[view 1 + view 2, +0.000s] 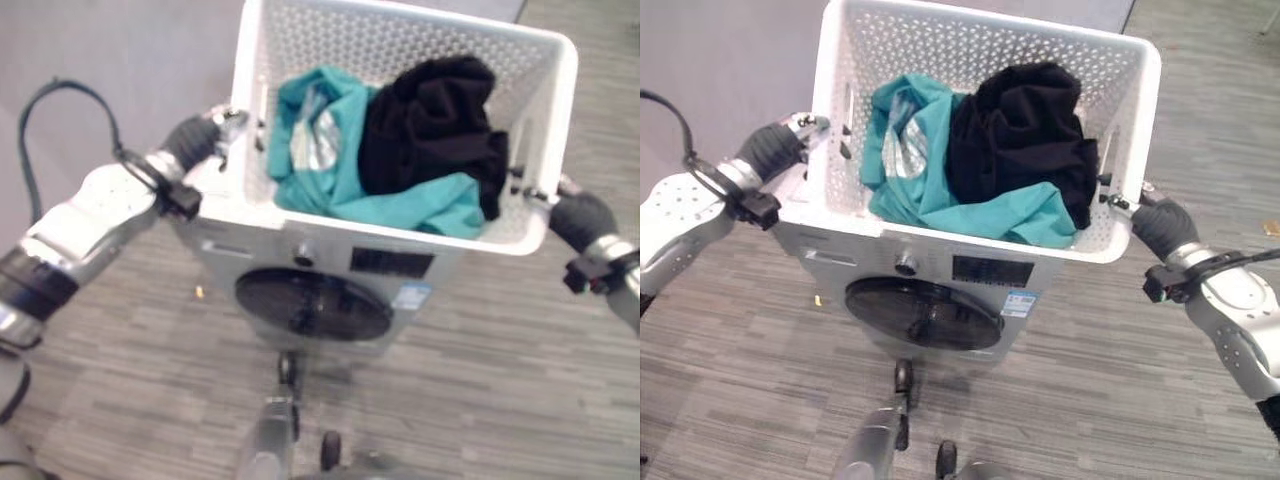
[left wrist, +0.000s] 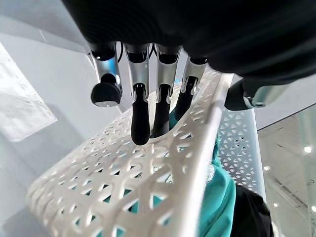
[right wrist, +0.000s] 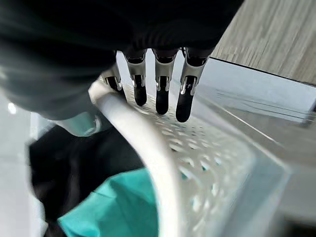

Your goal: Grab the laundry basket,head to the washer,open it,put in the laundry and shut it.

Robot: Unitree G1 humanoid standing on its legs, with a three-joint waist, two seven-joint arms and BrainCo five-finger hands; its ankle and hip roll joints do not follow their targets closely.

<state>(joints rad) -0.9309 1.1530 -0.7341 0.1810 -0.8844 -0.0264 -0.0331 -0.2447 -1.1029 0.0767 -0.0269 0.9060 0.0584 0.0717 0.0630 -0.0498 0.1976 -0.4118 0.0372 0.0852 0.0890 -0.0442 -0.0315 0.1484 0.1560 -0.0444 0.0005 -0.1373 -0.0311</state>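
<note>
White front-load washer [image 1: 930, 290] door shut | white perforated plastic basket [image 1: 300, 50], teal [image 1: 330, 150] and black clothes [image 1: 430, 120] loaded | left hand [image 1: 200, 135], right hand [image 1: 1160, 225] fingers hooked through side handles | opening, loading, closing left

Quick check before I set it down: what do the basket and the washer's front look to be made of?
The laundry basket looks like moulded white plastic: perforated walls, a smooth rounded rim, slight gloss. The washer front looks like painted metal or plastic, light grey, satin; I cannot tell which. Its round door appears to be dark, glossy glass or plastic.
</note>
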